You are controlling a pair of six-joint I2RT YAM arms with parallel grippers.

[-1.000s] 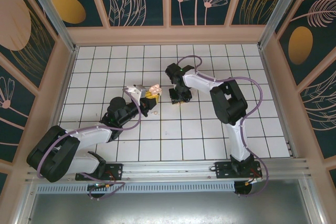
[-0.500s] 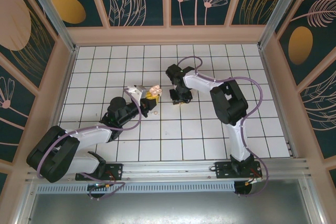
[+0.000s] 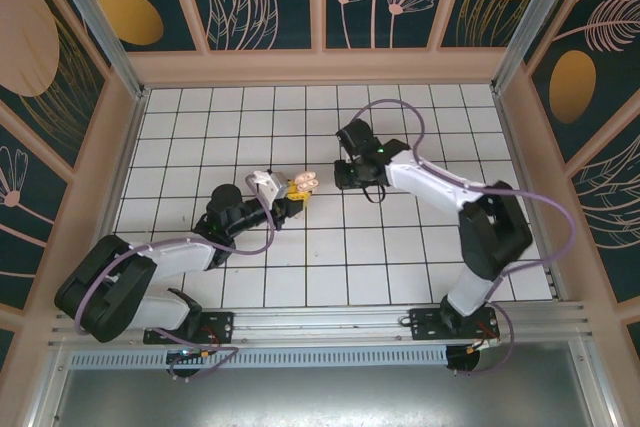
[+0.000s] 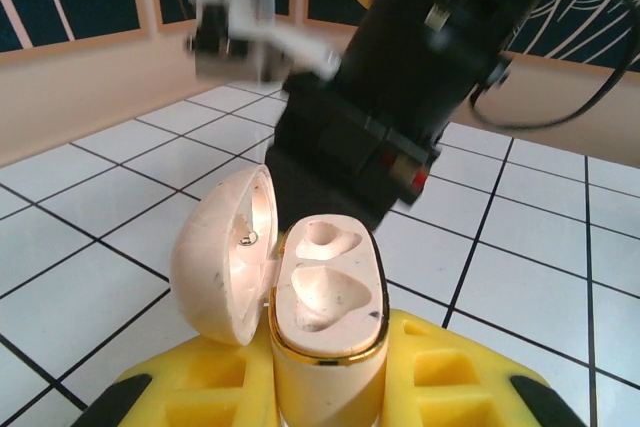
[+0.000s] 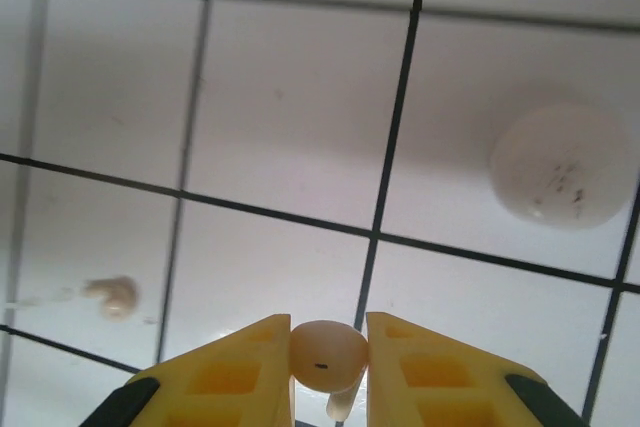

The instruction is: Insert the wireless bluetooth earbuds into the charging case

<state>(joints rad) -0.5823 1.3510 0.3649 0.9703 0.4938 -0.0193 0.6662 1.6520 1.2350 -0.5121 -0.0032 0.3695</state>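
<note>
Workspace: white tiled table [image 3: 200,117], closed in by beige-framed dark teal floral walls [image 3: 320,67] on the far, left and right sides, with a metal rail [image 3: 330,322] along the near edge. Both grippers sit near the middle of the tiles, well apart from every wall. Bare tile lies open toward the far wall, toward the left wall, and to the right of the right arm [image 3: 440,187].

Left gripper [image 4: 325,397]: yellow fingers [image 4: 200,387] clamped on the lower body of the charging case [image 4: 325,297], holding it upright above the tiles, lid open. In the top view the case sits near the right gripper, apart from it. In the left wrist view the dark body of the right arm looms close behind the case.

Charging case: pinkish-beige, speckled, rounded, with a gold band around the top edge of the body. Domed lid [image 4: 225,252] is swung open to the left on its hinge. Two moulded wells in the top face, both vacant.

Right gripper [image 5: 328,359]: yellow fingers closed tight on a pale earbud [image 5: 325,347], its stem pointing down between them, above the tiles.

Loose on the tiles under the right gripper: round white speckled piece [image 5: 560,167]; small pale lump [image 5: 113,295], too blurred to identify.
</note>
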